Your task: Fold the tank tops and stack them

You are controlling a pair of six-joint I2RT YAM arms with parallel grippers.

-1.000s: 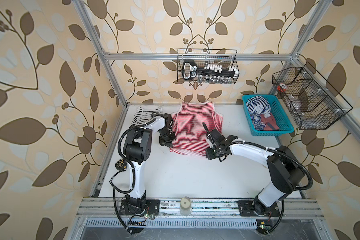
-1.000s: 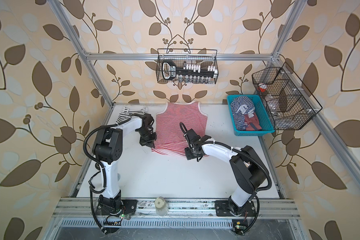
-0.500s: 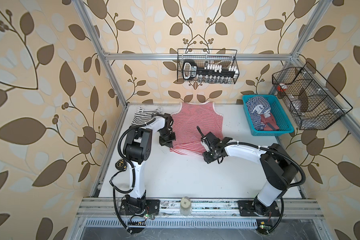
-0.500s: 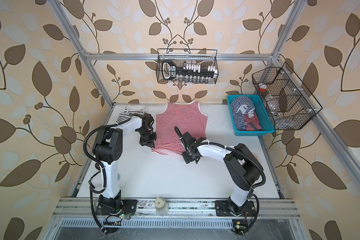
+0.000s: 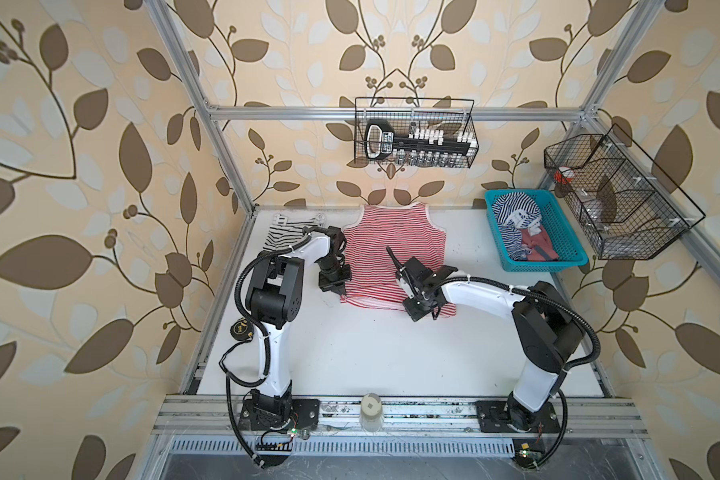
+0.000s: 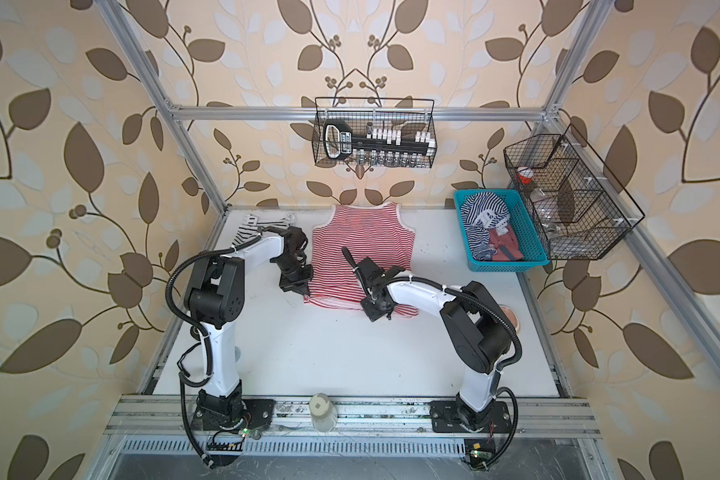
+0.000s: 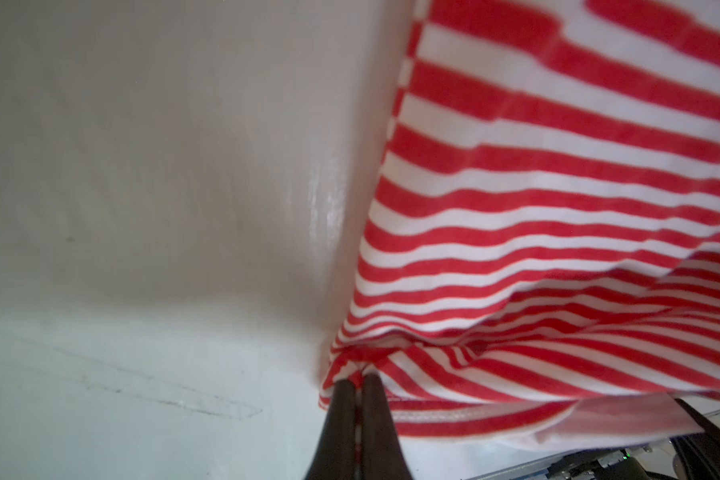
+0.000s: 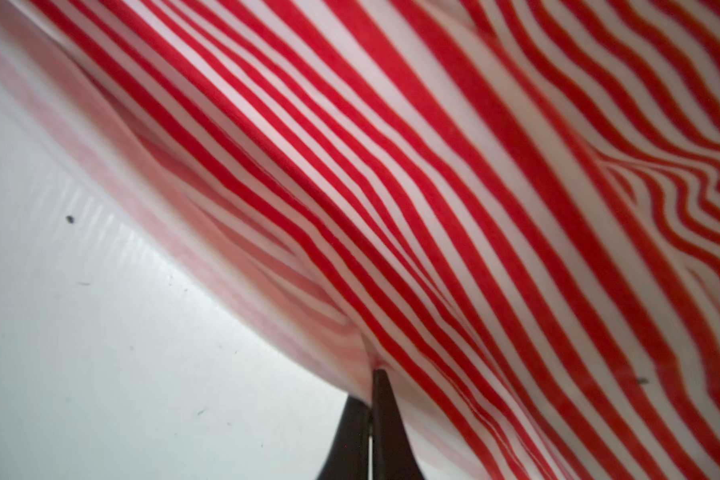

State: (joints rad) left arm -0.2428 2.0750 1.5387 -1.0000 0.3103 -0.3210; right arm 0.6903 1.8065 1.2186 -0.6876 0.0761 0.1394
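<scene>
A red-striped tank top (image 5: 395, 245) (image 6: 362, 243) lies flat at the back middle of the white table, with its hem toward the front. My left gripper (image 5: 341, 293) (image 6: 307, 296) is at the hem's left corner; in the left wrist view it (image 7: 359, 376) is shut on bunched red-striped cloth (image 7: 516, 232). My right gripper (image 5: 420, 312) (image 6: 377, 313) is at the hem further right; in the right wrist view it (image 8: 373, 380) is shut on the cloth's edge (image 8: 433, 208), which lifts off the table. A black-striped tank top (image 5: 283, 230) (image 6: 253, 226) lies at the back left, partly hidden by the left arm.
A blue basket (image 5: 496, 245) holding more clothes stands at the back right. Wire baskets hang on the back wall (image 5: 414, 139) and the right wall (image 5: 624, 216). A small jar (image 5: 371, 409) stands on the front rail, and a tape roll (image 5: 241, 328) lies at the table's left edge.
My right gripper has shut on the red-striped top's hem. The left gripper keeps its hold on the corner.
</scene>
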